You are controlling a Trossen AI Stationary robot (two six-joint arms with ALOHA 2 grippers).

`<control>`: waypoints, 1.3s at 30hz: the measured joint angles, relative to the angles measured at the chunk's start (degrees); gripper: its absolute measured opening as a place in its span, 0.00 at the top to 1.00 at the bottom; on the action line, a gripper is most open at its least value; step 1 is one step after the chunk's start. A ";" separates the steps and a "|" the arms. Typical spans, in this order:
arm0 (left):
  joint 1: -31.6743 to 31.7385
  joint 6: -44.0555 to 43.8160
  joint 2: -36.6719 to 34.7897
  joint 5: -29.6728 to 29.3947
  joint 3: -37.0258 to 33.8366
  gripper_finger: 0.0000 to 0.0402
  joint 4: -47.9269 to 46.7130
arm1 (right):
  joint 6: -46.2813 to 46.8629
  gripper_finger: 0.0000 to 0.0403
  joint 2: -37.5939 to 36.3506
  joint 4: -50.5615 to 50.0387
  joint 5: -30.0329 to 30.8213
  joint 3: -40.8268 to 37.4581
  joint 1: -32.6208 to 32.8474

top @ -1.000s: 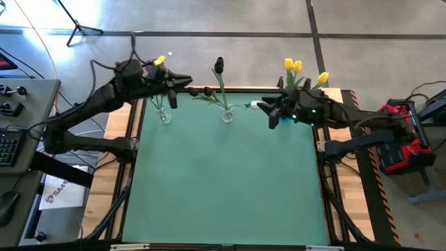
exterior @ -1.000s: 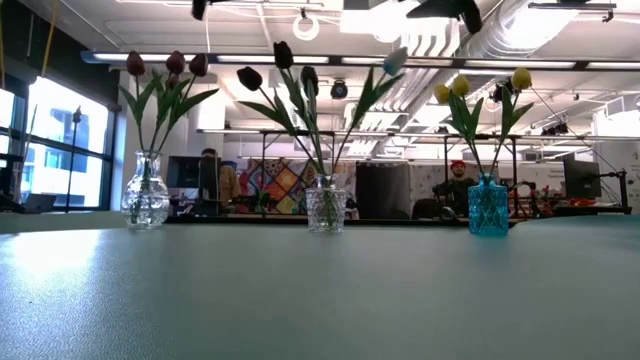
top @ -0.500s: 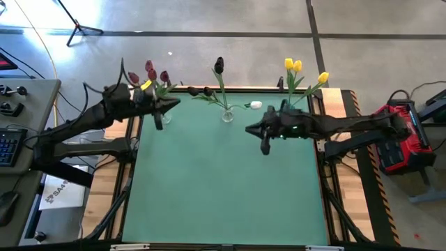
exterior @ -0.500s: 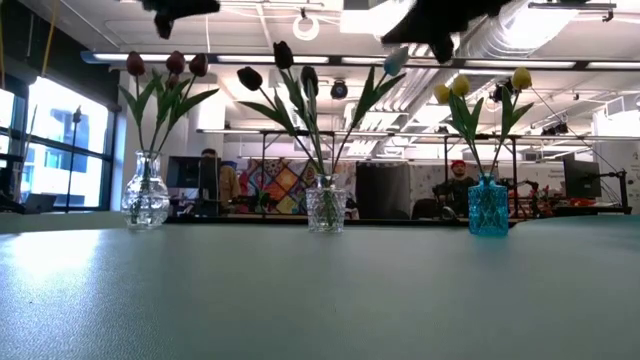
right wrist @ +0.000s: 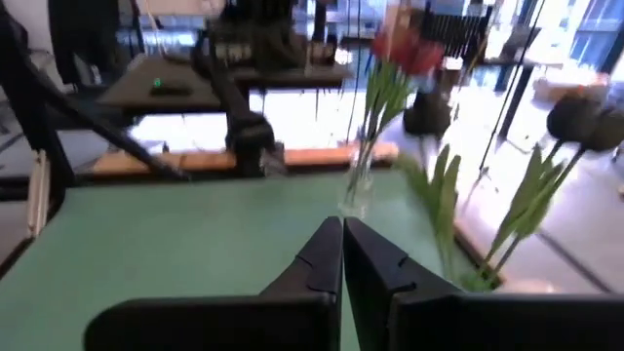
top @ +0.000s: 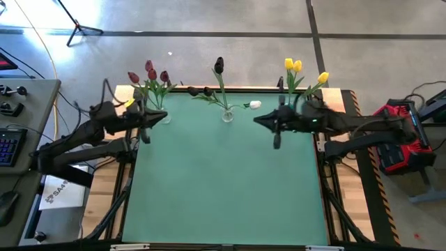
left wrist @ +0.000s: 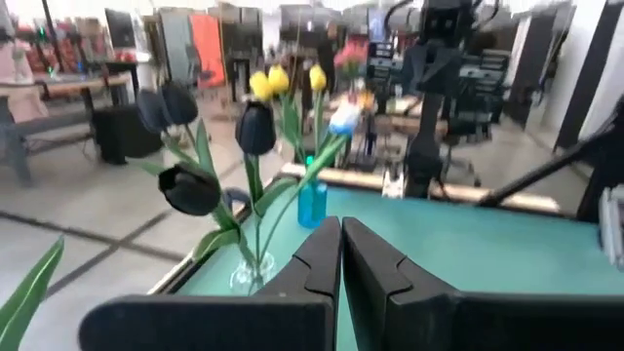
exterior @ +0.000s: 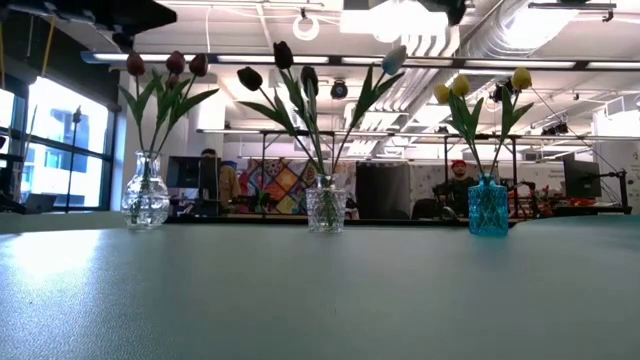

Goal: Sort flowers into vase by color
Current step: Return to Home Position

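The flowers (exterior: 300, 75) sit sorted in vases (exterior: 326, 210) along the table's (top: 223, 181) far edge. The left end effector (left wrist: 340, 222) and right end effector (right wrist: 342, 222) hang clenched and empty, the job seemingly done.

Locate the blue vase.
In the low view the blue vase stands at the far right edge of the table, holding yellow tulips, right of the middle glass vase.

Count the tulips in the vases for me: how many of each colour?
Dark red tulips: 3
Black tulips: 3
White tulip: 1
Yellow tulips: 3
Total: 10
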 joint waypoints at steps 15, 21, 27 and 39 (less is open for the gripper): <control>-0.02 -4.07 -8.30 2.82 -8.68 1.00 0.85 | -4.65 1.00 -16.31 -13.25 0.08 -0.02 -0.36; 0.23 -0.56 -8.31 2.80 -9.24 1.00 4.84 | -7.19 1.00 -19.56 -16.67 -1.51 -0.07 -0.39; 0.81 0.67 -8.86 3.78 -9.18 1.00 8.33 | -5.40 1.00 -24.21 -19.36 -1.58 -0.07 -0.39; 0.79 1.41 -5.69 7.01 -9.17 1.00 7.81 | 1.19 1.00 -26.27 11.83 -6.24 -22.32 1.15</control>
